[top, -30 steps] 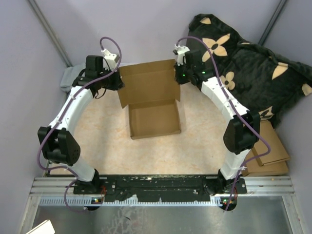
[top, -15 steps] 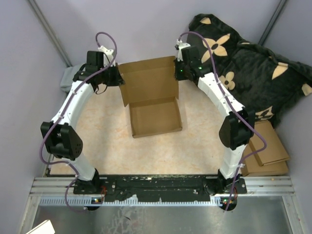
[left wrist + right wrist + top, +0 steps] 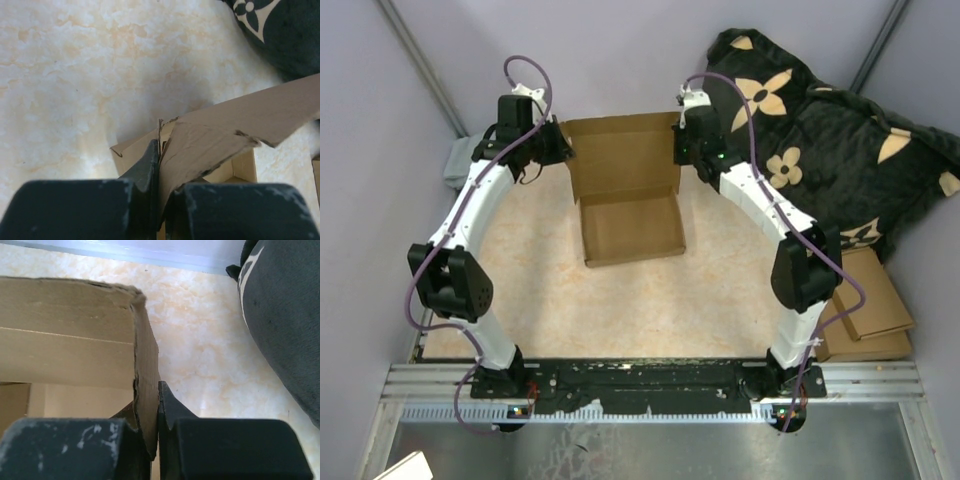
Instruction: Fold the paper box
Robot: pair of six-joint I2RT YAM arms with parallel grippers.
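Paper box (image 3: pixel 632 228) pinched at both sides of its raised lid
It sits toward 12 o'clock; left gripper (image 3: pixel 561 150) is clenched on the 9 o'clock flap; right gripper (image 3: pixel 680 147) is clenched on the 3 o'clock flap.

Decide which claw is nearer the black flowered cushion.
Right. The right claw grips the lid of the paper box on the side facing the cushion. The left claw grips the lid's opposite side, with the lid between it and the cushion.
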